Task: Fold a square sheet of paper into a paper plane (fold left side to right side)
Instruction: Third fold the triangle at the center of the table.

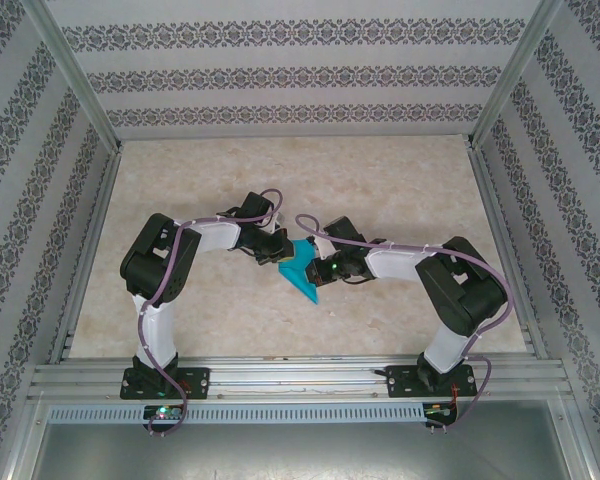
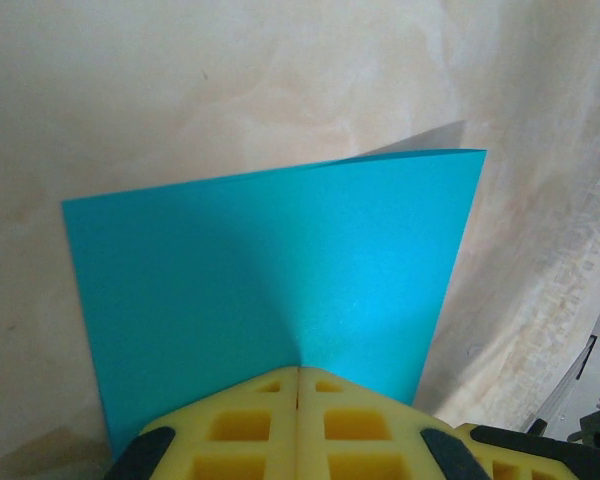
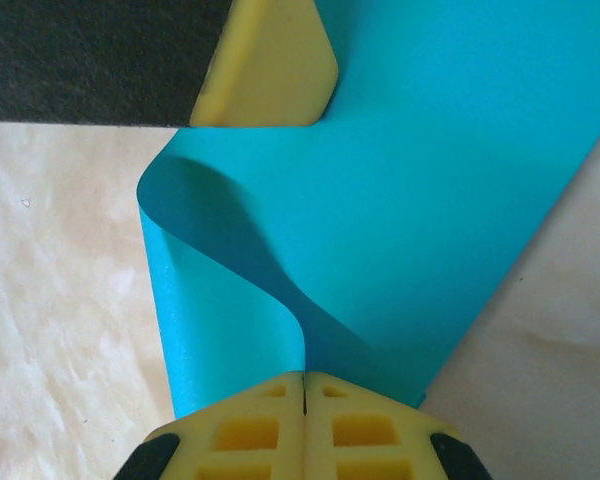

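One square sheet of paper, teal-blue, is sitting near the middle of the surface, caught between the two arms, with a pointed corner reaching toward 5 o'clock in the top view. Whether it is touching the surface cannot be told. In the right wrist view the sheet is curling over on itself, a rounded loop bulging toward 9 o'clock while the rest is running up toward 1 o'clock. In the left wrist view it is spreading out as a broad panel, with a soft ridge rising from the jaws toward 12 o'clock.

The left gripper is gripping from the sheet's 10 o'clock side, its jaws pressing fully together with the paper's edge pinched between the yellow pads. The right gripper is gripping from the 3 o'clock side, its jaws likewise closing flat on the paper. In the right wrist view, one yellow pad of the left gripper is touching the sheet at 11 o'clock.

Pale marbled beige is covering the surface, patterned walls are standing around it, and a metal rail is carrying both arm bases at 6 o'clock.
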